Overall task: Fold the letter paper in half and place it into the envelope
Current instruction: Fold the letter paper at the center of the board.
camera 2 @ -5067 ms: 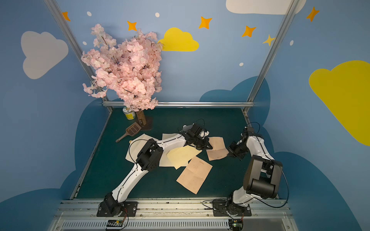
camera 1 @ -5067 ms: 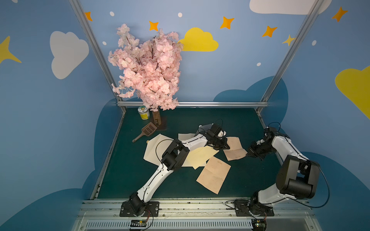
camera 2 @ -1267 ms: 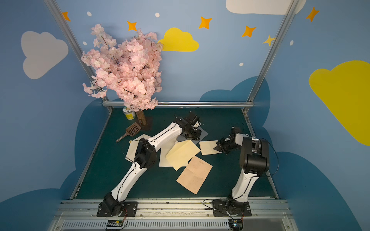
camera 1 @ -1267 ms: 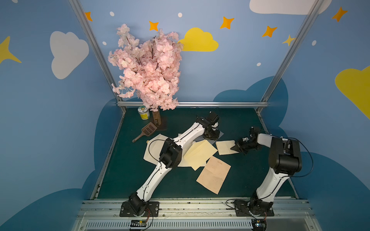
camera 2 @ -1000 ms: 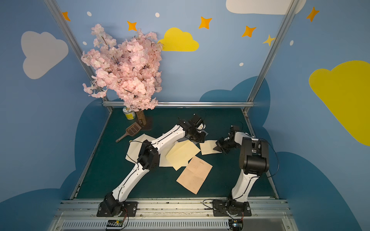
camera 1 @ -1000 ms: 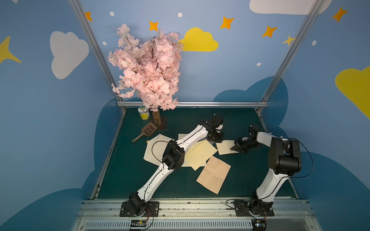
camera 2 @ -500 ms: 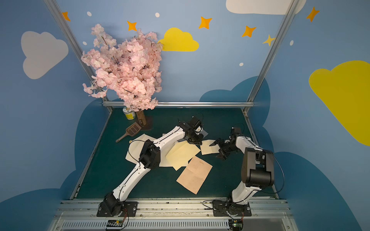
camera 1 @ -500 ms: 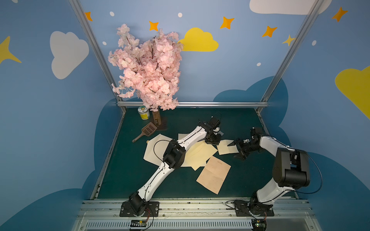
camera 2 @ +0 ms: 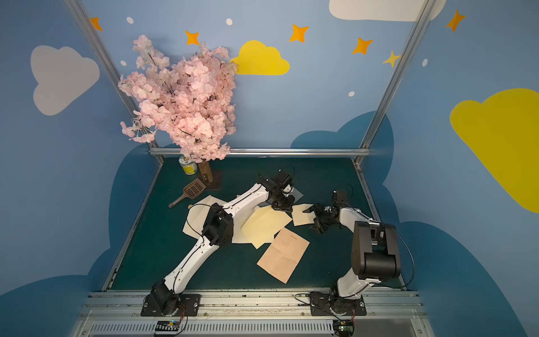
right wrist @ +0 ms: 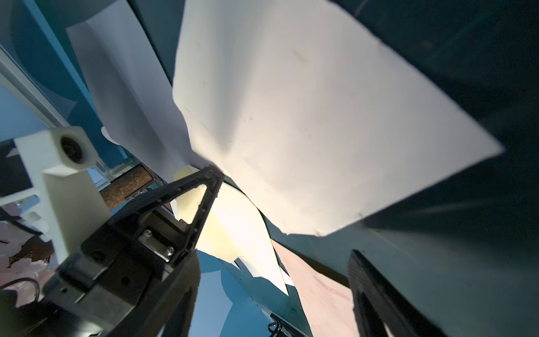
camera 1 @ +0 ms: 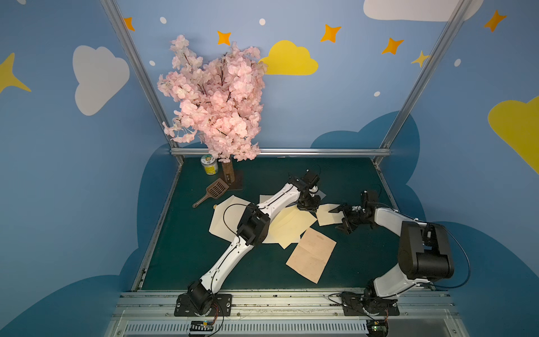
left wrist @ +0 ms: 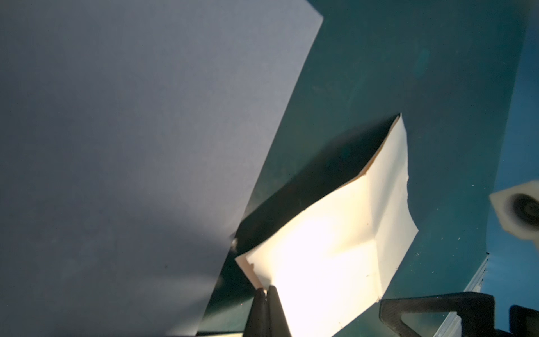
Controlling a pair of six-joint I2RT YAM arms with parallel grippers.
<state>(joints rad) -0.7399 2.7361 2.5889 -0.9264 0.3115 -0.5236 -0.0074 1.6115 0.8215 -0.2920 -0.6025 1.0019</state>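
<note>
The folded letter paper [camera 1: 328,215] [camera 2: 301,215] lies on the dark green bench [camera 1: 355,181], outside the envelope and between the two arms. It is a small cream piece with creases across it. The left tool [camera 1: 307,207] [left wrist: 267,293] pinches one corner of it, with the fingertips pressed together on the paper's doubled edge, as the left wrist view shows [left wrist: 335,248]. The right tool [camera 1: 338,219] [camera 2: 313,219] stands at the opposite side of the paper with its jaws wide apart and nothing between them. In the top views one of its fingers [right wrist: 204,189] reaches over the paper's edge, but I cannot tell whether it touches.

The envelope [camera 1: 217,221] [camera 2: 194,221] lies flat, well to the left arm's side, with a pointed flap folded open. Whether anything is inside it cannot be seen. A pale yellow sheet [camera 1: 291,227] [camera 2: 262,227] overlaps it, and the left arm crosses above both. A tan sheet [camera 1: 312,256] lies nearer the front rail, its corner touching the yellow one. A grey sheet [camera 1: 320,193] [left wrist: 116,131] lies under the left wrist, just beside the folded paper.

In the far left corner a small yellow-green tin [camera 1: 209,166] stands upright beside the trunk of a pink blossom tree [camera 1: 215,99]. Its contents are not visible. A brown slotted scoop [camera 1: 214,191] lies near them, holding nothing.
</note>
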